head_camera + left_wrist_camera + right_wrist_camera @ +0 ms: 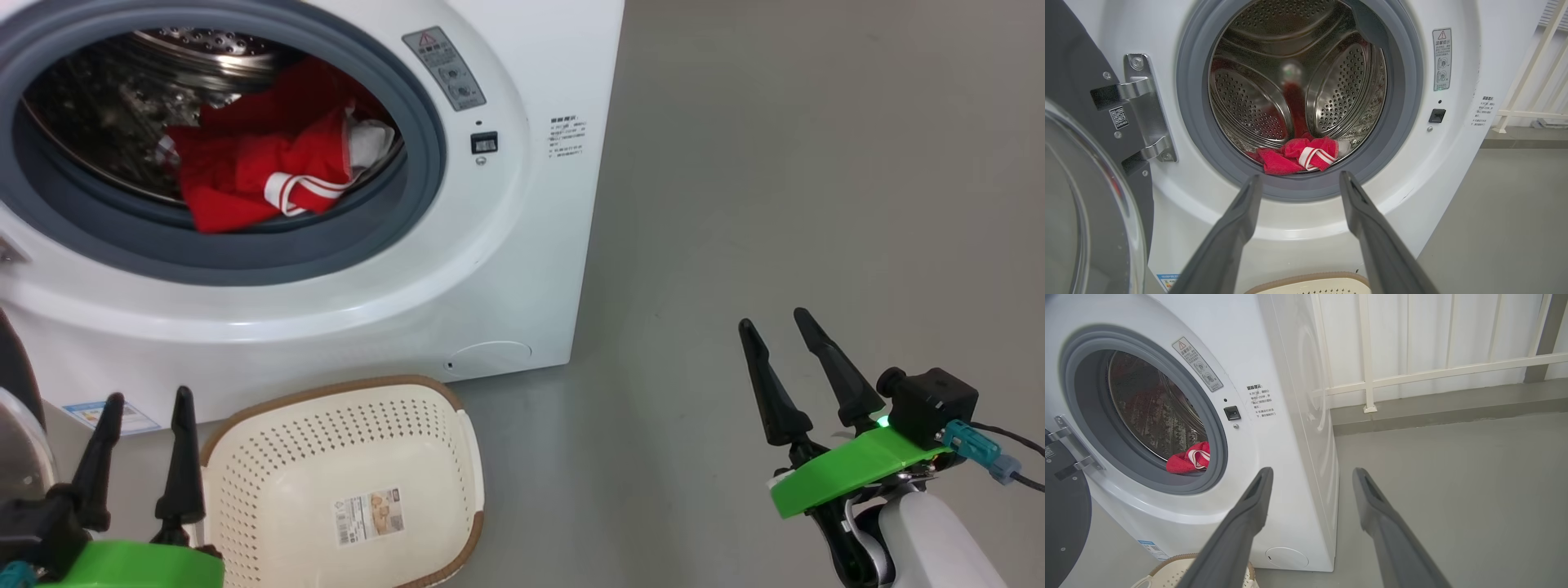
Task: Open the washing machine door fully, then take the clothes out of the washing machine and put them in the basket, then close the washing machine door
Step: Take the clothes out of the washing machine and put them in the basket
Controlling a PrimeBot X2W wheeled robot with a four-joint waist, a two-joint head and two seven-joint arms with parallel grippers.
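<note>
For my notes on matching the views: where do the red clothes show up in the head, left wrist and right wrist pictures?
Head view: the clothes are at upper left, low inside the round opening of the washing machine.
Left wrist view: the clothes are at the centre, at the bottom of the opening.
Right wrist view: the clothes are left of centre, at the opening's lower edge.
Shared landmark: the warning sticker, up and right of the opening.

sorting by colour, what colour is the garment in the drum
Bright red fabric garment with white trim stripes; clearest in head view.
</note>
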